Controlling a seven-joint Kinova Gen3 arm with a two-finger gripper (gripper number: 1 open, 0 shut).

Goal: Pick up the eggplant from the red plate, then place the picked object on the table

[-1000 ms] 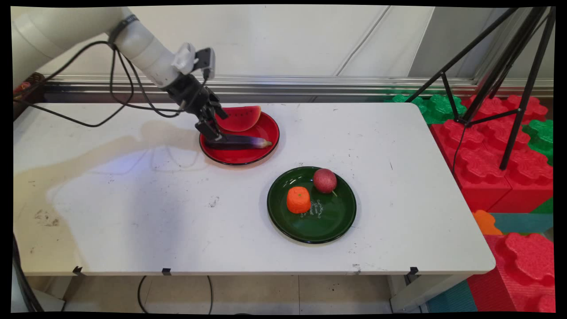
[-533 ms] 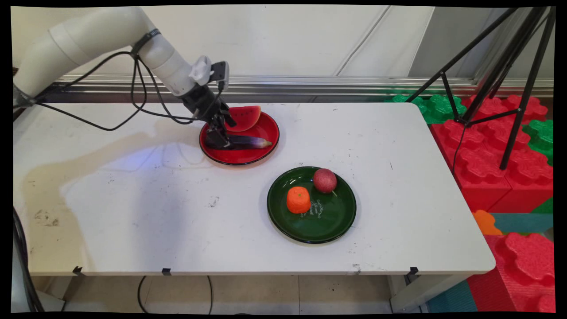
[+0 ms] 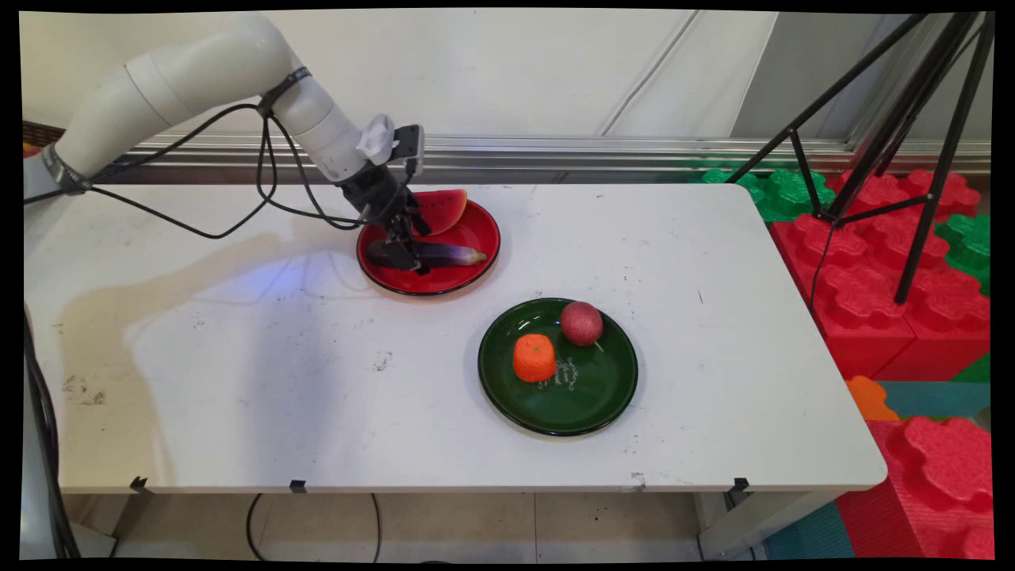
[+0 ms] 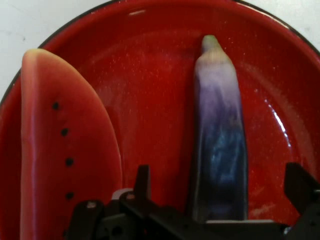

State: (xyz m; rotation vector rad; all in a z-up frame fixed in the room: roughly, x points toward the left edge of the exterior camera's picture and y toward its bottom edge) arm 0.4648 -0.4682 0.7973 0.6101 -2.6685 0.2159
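A purple eggplant (image 3: 450,254) (image 4: 220,135) lies on a red plate (image 3: 474,277) (image 4: 150,75) at the back of the table, beside a watermelon slice (image 3: 440,208) (image 4: 60,145). My gripper (image 3: 406,254) (image 4: 220,175) is low over the plate, open, at the eggplant's thick left end. In the hand view one finger (image 4: 143,182) stands between the slice and the eggplant, and the other finger (image 4: 300,187) is on the eggplant's far side. Gaps show on both sides, so the eggplant is straddled but not pinched.
A green plate (image 3: 591,404) nearer the front holds an orange fruit (image 3: 534,357) and a dark red round fruit (image 3: 581,323). Off the table's right edge stand a black tripod (image 3: 888,159) and red and green foam blocks (image 3: 880,277).
The gripper has shifted to the right and come down over the red plate, its fingers now on either side of the eggplant's thick end. The fruit and plates have not moved.
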